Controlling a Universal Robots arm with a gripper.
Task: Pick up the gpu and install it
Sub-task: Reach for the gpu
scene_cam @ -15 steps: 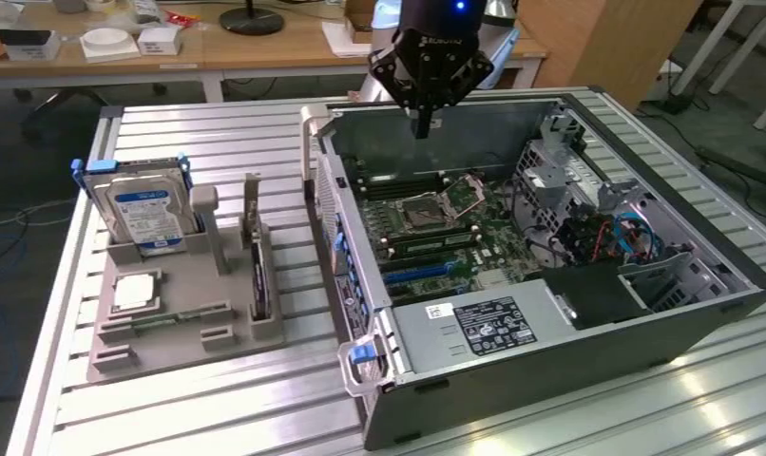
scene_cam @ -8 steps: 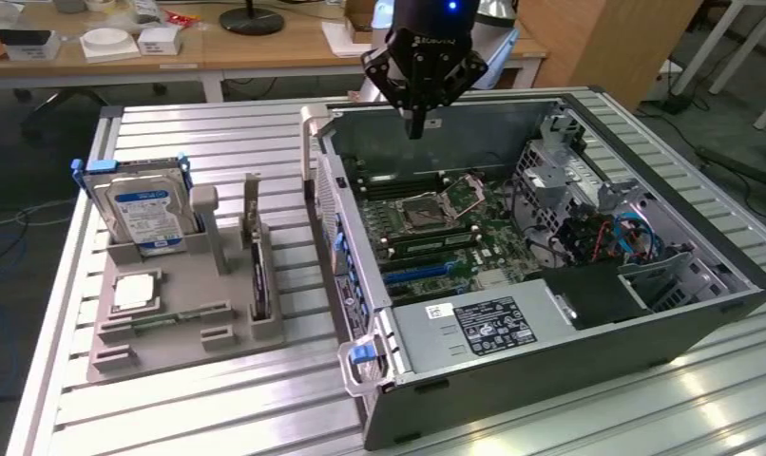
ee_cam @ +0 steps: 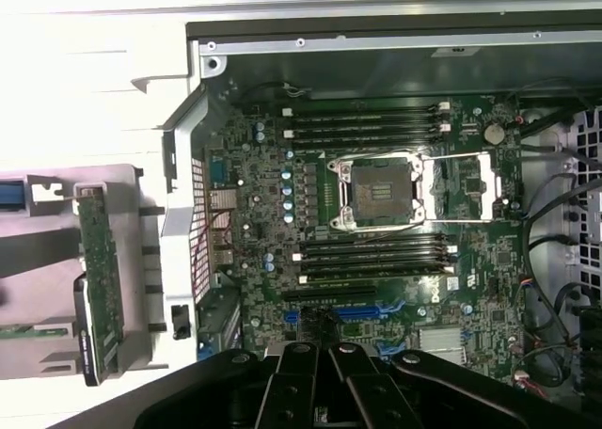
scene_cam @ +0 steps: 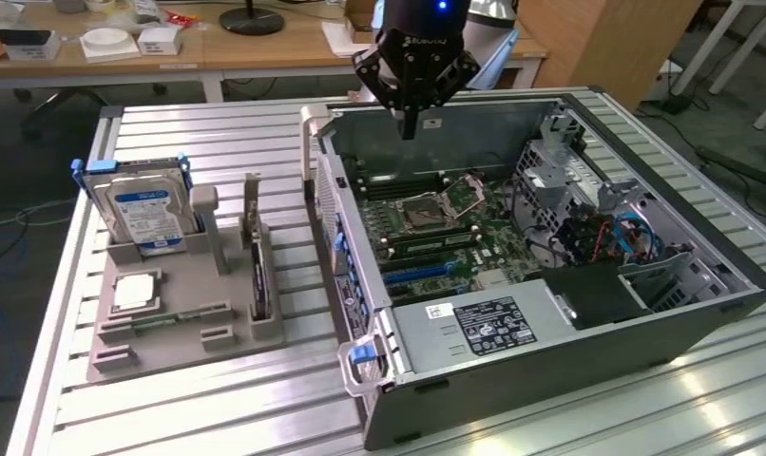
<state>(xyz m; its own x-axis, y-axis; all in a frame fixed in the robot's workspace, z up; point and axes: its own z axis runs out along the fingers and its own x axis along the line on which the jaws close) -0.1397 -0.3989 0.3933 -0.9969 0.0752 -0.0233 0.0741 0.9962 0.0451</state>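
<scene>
Gpu is standing on edge in the grey holder, left-centre of the exterior view, well apart from the gripper, which is hovering upper centre over the open case, fingers pressed together, holding nothing

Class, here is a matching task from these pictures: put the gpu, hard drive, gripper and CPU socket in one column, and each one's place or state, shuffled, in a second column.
Column one:
1. gpu
2. hard drive
3. gripper
4. CPU socket

Column two:
A. shut, above the open computer case
B. on the motherboard inside the case
C. upright in the grey holder, blue-white label showing
D. on edge in the grey holder, on the side nearer the case

Pairs: 1-D, 2-C, 3-A, 4-B.
</scene>
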